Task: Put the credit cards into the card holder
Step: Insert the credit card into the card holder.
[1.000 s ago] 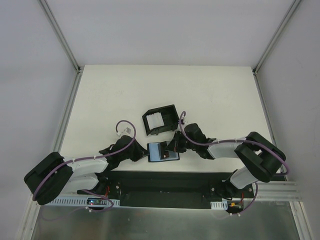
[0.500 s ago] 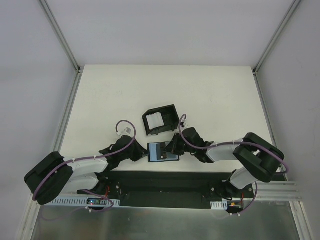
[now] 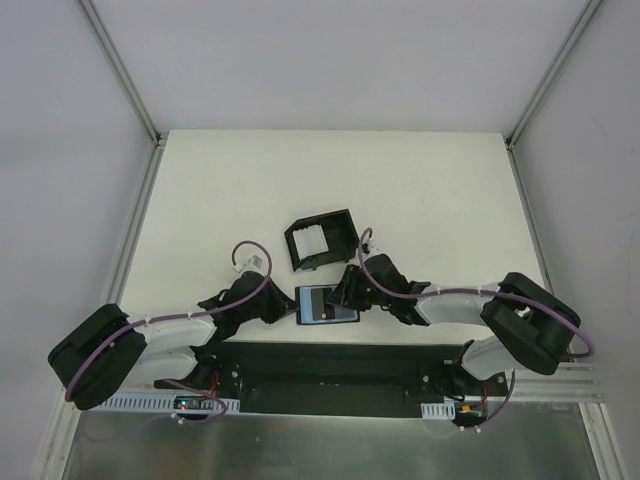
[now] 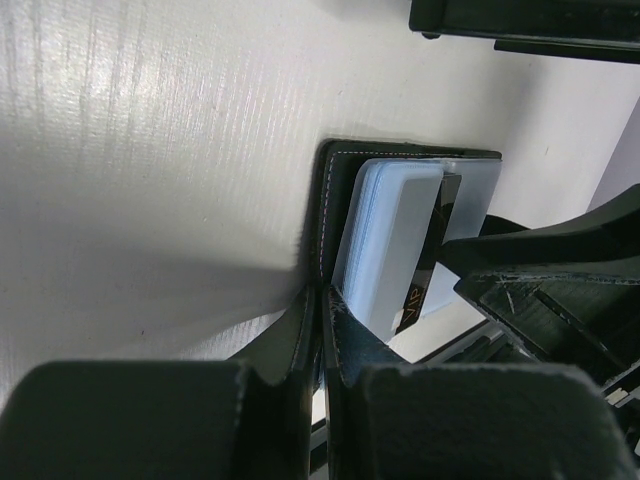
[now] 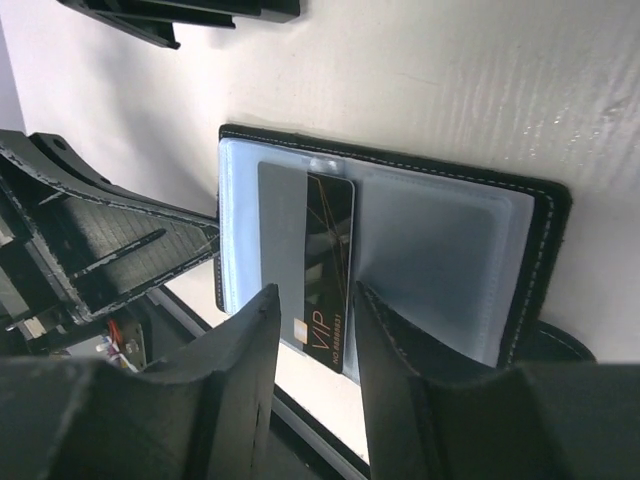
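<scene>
– Card holder [image 3: 327,304] is lying open on the surface [image 3: 420,190] just in front of the arm bases, near the black box [image 3: 320,240]. What is changing from above?

– The right end effector [image 3: 346,292] is now crowding its right edge, closer than a second ago. Its fingers, together then, are parting. The left end effector [image 3: 284,310] is staying at the left edge. I judge that a card is being let go.

– What is the left wrist camera adding?

– It is showing the left fingers pressed together on the card holder's black cover, pinning it down. The clear sleeves [image 4: 395,230] are fanning up, with a dark credit card [image 4: 428,265] tucked behind them. This view is hiding how deep the card is sitting.

– And the right wrist camera?

– There the card is showing gold "VIP" lettering. It is lying in a sleeve with its near end within the holder's edge. The right fingers [image 5: 240,340] are standing apart on either side of that end, not squeezing it. So one card is in, I judge. Neither wrist camera is seeing into the box.
</scene>
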`<action>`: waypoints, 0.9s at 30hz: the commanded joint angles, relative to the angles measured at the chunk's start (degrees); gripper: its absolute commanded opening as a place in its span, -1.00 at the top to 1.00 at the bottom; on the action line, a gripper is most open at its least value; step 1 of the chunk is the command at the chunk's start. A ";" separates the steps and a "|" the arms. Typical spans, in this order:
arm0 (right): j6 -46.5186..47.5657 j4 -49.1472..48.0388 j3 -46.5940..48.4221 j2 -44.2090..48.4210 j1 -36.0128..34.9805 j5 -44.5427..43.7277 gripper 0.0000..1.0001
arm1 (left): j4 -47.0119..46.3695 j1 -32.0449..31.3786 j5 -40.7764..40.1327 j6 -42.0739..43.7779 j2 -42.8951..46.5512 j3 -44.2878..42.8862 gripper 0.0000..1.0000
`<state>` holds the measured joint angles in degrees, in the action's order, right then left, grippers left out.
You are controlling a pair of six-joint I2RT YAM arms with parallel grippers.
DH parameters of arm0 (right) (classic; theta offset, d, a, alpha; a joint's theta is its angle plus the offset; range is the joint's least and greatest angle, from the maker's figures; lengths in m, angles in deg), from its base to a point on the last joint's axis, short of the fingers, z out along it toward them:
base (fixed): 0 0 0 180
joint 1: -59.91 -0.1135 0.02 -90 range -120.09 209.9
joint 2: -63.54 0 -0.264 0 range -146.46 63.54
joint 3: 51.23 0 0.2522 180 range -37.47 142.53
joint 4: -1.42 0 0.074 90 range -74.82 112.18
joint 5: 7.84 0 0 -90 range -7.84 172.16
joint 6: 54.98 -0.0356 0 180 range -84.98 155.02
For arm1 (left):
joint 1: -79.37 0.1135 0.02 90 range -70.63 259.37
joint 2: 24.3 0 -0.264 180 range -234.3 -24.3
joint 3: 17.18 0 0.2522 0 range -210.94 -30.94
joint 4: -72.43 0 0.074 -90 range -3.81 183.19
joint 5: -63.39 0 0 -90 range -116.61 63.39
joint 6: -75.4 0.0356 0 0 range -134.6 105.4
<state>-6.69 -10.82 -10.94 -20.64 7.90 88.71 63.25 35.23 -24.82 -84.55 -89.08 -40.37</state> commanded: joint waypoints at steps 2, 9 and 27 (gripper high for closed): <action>3.66 7.37 3.35 -0.01 -0.20 -1.46 0.24 | 4.57 0.20 0.24 1.22 -0.35 1.61 1.00; 3.74 7.28 6.78 -4.76 -1.16 1.54 0.29 | 4.57 0.19 0.42 1.49 -0.44 1.35 1.00; 7.78 16.41 16.37 -7.40 -4.68 1.72 0.67 | 4.66 0.28 1.21 1.75 -0.88 0.73 1.00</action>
<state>0.00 4.55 2.56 -27.57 4.51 88.86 63.25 35.23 -24.06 -84.49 -89.10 -40.37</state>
